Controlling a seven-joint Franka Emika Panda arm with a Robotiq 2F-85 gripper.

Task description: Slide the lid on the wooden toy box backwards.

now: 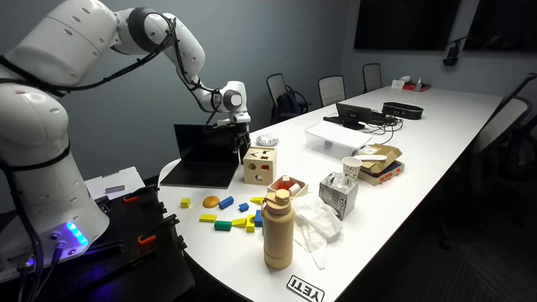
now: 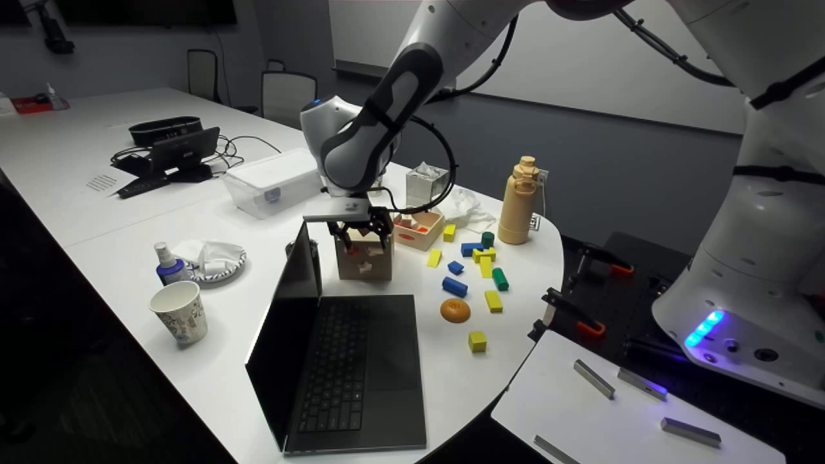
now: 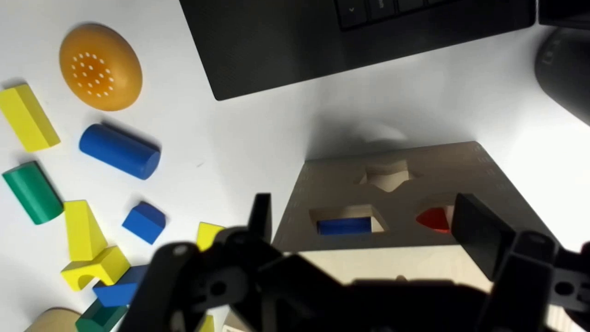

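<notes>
The wooden toy box [image 1: 254, 173] is a light-wood cube with cut-out holes, standing upright beside the laptop. It also shows in an exterior view [image 2: 350, 265] and in the wrist view [image 3: 396, 200], with blue and red pieces visible through its holes. Its flat top panel, seemingly the lid [image 1: 259, 154], lies on the box; in the wrist view only a pale strip of it [image 3: 392, 263] shows, the rest hidden by the gripper. My gripper [image 3: 363, 199] is open and empty, pointing down at the box's laptop-side upper edge [image 1: 242, 152] [image 2: 366, 243]. Contact cannot be told.
An open black laptop [image 2: 361, 380] stands close to the box. A shallow wooden tray [image 2: 422, 237] with pieces is on its other side. Scattered colourful blocks [image 1: 226, 202], a tan bottle [image 1: 278, 235], a tissue box [image 1: 337, 197] and a plastic bin [image 1: 331, 140] are around.
</notes>
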